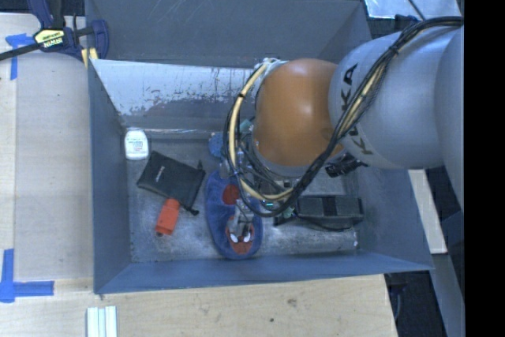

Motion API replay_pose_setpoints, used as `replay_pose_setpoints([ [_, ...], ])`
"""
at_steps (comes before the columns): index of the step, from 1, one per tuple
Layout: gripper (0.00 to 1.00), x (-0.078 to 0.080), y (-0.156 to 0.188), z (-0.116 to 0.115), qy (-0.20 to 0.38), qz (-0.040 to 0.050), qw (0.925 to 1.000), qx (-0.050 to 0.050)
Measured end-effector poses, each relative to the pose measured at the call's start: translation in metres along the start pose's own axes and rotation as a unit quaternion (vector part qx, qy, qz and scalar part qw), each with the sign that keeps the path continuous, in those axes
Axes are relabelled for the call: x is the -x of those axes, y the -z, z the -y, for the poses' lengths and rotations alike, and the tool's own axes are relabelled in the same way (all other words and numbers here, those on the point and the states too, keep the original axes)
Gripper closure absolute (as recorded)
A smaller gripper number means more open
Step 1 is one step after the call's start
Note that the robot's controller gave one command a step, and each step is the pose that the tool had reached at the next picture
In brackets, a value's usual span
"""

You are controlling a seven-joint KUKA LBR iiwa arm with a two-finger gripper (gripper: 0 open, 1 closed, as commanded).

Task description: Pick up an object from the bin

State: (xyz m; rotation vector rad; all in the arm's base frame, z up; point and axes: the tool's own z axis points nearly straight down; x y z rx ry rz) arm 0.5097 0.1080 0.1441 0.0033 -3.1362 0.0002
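Nearest me, the front wall of the grey metal bin (237, 274). Just behind it, approx. mid-floor, lies a blue oval fabric item (215, 205), slipper-like, long axis running front to back. The gripper (241, 230) is down over that item's near end. I can't tell whether the jaws are spread or pressed together, as cables & wrist hide them. Left of the blue item, apart from it, sits a small orange plastic block (167, 217). To the right is a flat black rectangular device (331, 209), partly under the arm. Further back, left of centre, a flat black wallet-like pouch (170, 177) lies askew. Beyond it, at the back-left of the floor, is a small white round container w/ label (136, 144). Over centre-right sits the round orange wrist cover (292, 114) w/ yellow & black cables, then the silver arm (402, 106) coming in from the right.
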Motion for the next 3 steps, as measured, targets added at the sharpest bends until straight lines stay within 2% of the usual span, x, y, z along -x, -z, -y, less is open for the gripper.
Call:
replay_pose_setpoints([
  [1, 0.0, 0.06, -0.077, 0.004, 0.001, 0.0009, 1.0, 0.0],
  [2, 1.0, 0.063, -0.071, 0.003, 0.0, 0.0079, 1.0, 0.001],
  [3, 1.0, 0.057, 0.099, 0.01, -0.02, 0.0089, 0.9998, 0.001],
])
